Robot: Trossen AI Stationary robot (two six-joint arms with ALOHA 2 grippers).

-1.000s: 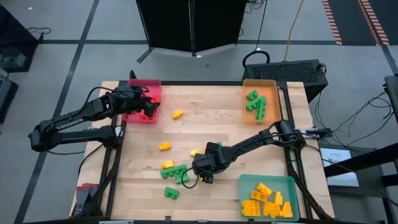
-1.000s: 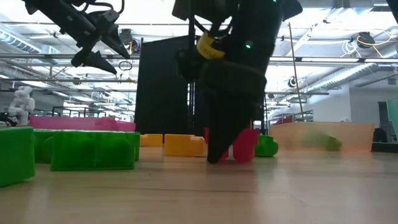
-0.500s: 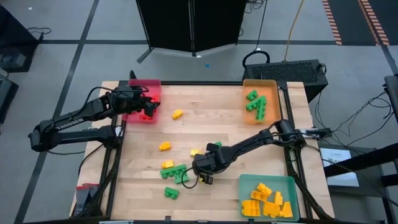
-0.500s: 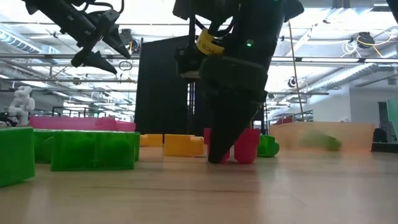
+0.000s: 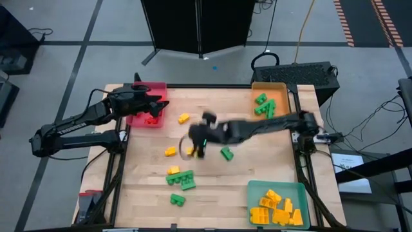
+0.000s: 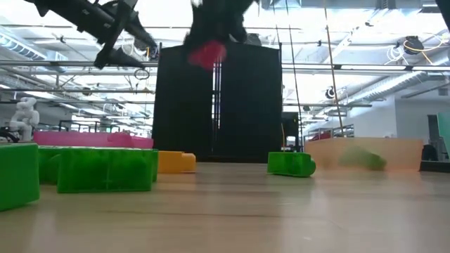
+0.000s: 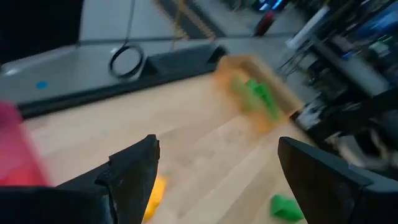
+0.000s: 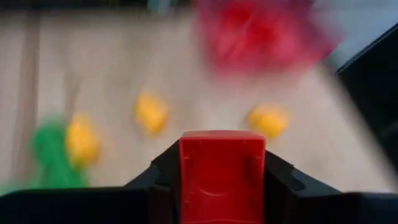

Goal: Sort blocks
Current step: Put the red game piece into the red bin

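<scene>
My right gripper (image 8: pixel 222 163) is shut on a red block (image 8: pixel 222 177), high above the middle of the table; the low view shows the red block (image 6: pixel 207 53) well off the wood. My left gripper (image 7: pixel 217 180) hovers open and holds nothing over the red tray (image 5: pixel 143 118) at the far left. Loose on the table lie yellow blocks (image 5: pixel 184 118) (image 5: pixel 170 151) (image 5: pixel 174 171) and green blocks (image 5: pixel 226 153) (image 5: pixel 181 180) (image 5: pixel 177 200). My right gripper pinches the red block between its two fingers (image 8: pixel 163 173), one on each of two opposite side faces (image 8: pixel 186 180). The fingers slant down toward the table. The block is lifted clear of the table.
An orange tray (image 5: pixel 283 87) at the far right holds green blocks. A teal tray (image 5: pixel 254 187) at the near right holds yellow blocks. The right arm (image 5: pixel 270 124) stretches across the table's middle from the right edge. Bare wood lies between the trays.
My right gripper has taken the red block off the table near the green blocks at the front. It has risen fast, swinging toward the far edge and the red tray. The block is now lifted clear. The left arm has stayed over the red tray.
</scene>
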